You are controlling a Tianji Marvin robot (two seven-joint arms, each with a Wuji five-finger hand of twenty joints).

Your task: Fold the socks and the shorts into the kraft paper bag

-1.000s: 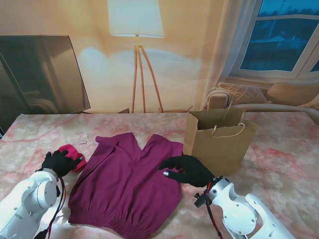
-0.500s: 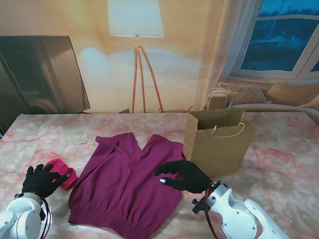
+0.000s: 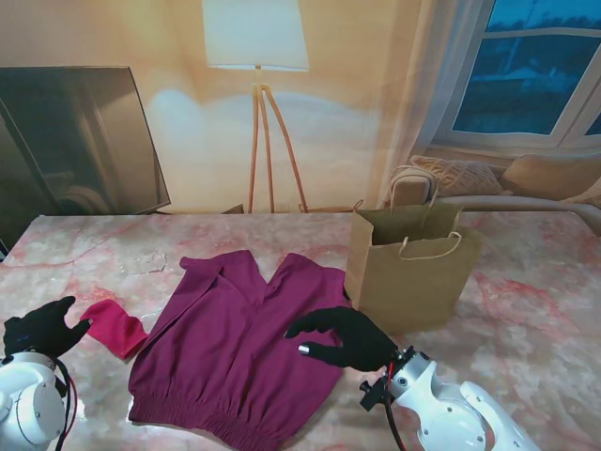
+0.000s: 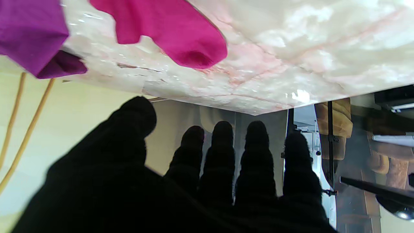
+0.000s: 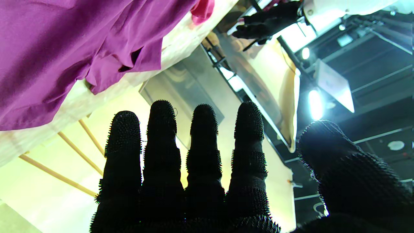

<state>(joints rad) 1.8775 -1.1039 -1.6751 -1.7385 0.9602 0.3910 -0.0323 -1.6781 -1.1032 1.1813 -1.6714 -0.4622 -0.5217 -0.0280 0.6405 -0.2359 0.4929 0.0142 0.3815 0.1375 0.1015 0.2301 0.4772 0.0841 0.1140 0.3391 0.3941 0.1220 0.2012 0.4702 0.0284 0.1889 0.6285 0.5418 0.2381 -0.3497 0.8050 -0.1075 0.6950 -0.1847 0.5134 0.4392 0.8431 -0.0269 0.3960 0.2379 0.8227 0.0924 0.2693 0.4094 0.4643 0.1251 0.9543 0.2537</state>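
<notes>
A: Any labels read?
B: None legible. Shorts (image 3: 239, 348) spread flat mid-table, sock (image 3: 113, 326) left, kraft paper bag (image 3: 413, 274) upright at right.
A: Hands?
B: Left hand (image 3: 39, 328), right hand (image 3: 340, 337): fingers spread, nothing held.

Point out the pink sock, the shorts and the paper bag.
pink sock (image 3: 115, 326): stand view, middle of the fabric.
shorts (image 3: 225, 352): stand view, centre of the cloth.
paper bag (image 3: 413, 282): stand view, front wall.
</notes>
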